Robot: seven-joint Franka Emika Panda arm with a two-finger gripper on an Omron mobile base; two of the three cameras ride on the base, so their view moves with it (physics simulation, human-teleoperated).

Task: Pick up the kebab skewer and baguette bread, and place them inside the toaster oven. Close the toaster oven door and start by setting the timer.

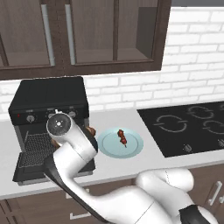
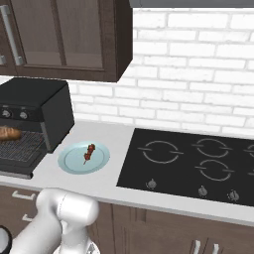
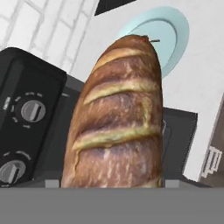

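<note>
The golden-brown baguette bread (image 3: pixel 116 122) looms close in the hand view, and my gripper (image 1: pixel 90 132) is shut on it, its fingers showing at the bottom on either side of the loaf. The loaf (image 2: pixel 7 133) hangs just above the wire rack (image 2: pixel 22 146) at the mouth of the black toaster oven (image 1: pixel 48 98). The toaster oven door (image 1: pixel 26 173) lies folded down flat in front. To the oven's right, the kebab skewer (image 1: pixel 122 137) (image 2: pixel 89 153) rests on the pale blue plate (image 1: pixel 133 146) (image 2: pixel 69 161).
A black cooktop (image 1: pixel 188 127) (image 2: pixel 198 163) is set into the counter right of the plate. Dark wood wall cabinets (image 1: pixel 87 35) hang over the oven, in front of a white brick wall. Grey oven knobs (image 3: pixel 33 110) show left of the loaf.
</note>
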